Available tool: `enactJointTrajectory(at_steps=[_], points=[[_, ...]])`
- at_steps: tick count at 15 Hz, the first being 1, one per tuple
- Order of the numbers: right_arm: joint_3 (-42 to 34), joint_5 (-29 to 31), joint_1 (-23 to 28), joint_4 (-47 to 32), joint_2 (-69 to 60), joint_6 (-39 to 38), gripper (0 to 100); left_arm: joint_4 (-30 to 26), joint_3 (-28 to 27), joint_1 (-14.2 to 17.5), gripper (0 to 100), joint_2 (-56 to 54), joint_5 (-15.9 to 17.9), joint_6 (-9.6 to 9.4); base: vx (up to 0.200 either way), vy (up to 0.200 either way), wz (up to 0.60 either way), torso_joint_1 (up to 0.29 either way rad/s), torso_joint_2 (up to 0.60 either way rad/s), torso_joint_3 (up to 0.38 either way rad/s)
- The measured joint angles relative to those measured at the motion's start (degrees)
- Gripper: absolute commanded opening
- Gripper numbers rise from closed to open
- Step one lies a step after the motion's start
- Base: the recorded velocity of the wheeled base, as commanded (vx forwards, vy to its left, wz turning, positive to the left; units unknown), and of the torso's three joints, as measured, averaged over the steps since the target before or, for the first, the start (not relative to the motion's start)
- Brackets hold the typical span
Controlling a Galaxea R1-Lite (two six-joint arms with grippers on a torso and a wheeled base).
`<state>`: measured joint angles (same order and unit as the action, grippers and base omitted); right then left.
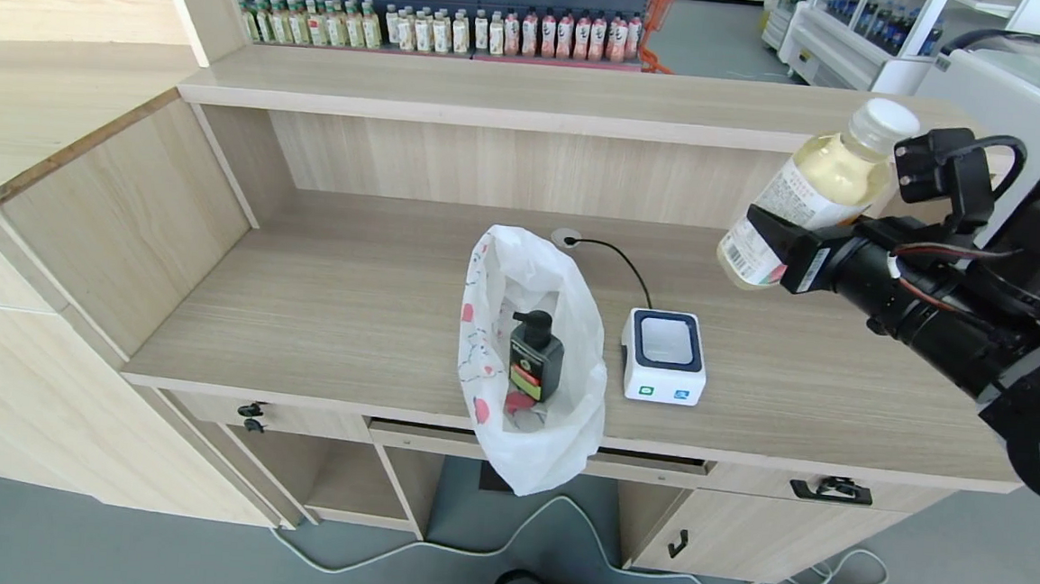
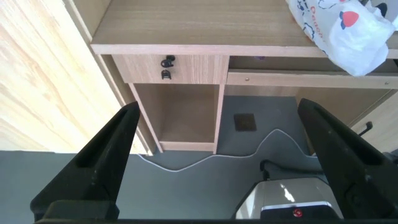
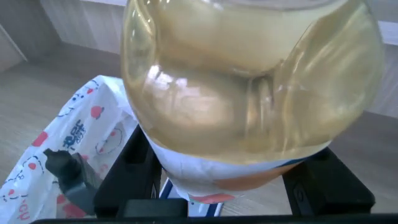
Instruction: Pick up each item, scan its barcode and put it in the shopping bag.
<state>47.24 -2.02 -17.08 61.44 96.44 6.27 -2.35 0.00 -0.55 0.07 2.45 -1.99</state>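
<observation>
The right gripper [image 1: 776, 244] is clamped on a bottle [image 1: 815, 184] of pale yellow drink, tilted in the air above the counter's [image 1: 347, 309] right end. It is well apart from the scanner [image 1: 663, 355] and the white bag [image 1: 522, 265], which holds a black pump bottle [image 1: 535, 356]. The left gripper [image 2: 224, 155] hangs before the counter's front, its fingers apart and gripping nothing.

L tool [image 2: 219, 107] jaws apart, in front of counter [image 2: 186, 25]; bag [image 2: 348, 28] overhangs edge; cable [image 2: 199, 163] on floor [image 2: 186, 199].

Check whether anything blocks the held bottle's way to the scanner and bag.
Nothing visible does. The bottle in the right tool hangs above the counter; the scanner is uncovered and the bag gapes open, a pump bottle inside.
</observation>
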Motion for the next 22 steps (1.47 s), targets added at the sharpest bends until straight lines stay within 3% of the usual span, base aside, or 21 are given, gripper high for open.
enactJointTrajectory(at_steps=[9, 12, 17, 22], points=[[4.2, -0.7, 0.3, 0.5, 7.7, -0.7, 0, 0.0, 0.0, 0.0, 100, 0.0, 0.0, 0.00, 0.000, 0.000, 0.00, 0.000, 0.00, 0.000], [5.4, -8.6, -0.1, 1.7, 11.6, -1.0, 0, 0.0, 0.0, 0.1, 100, 0.0, 0.0, 0.10, 0.000, 0.000, 0.00, 0.000, 0.00, 0.000], [4.3, -14.2, 0.1, 3.9, 14.3, -1.3, 0, 0.0, 0.0, 0.0, 100, 0.0, 0.0, 0.24, 0.000, 0.000, 0.00, 0.000, 0.00, 0.000], [5.4, -21.4, 3.5, 9.6, 18.9, -1.2, 0, 0.0, 0.0, 0.0, 100, 0.0, 0.0, 0.24, 0.000, 0.000, 0.00, 0.000, 0.00, 0.000]])
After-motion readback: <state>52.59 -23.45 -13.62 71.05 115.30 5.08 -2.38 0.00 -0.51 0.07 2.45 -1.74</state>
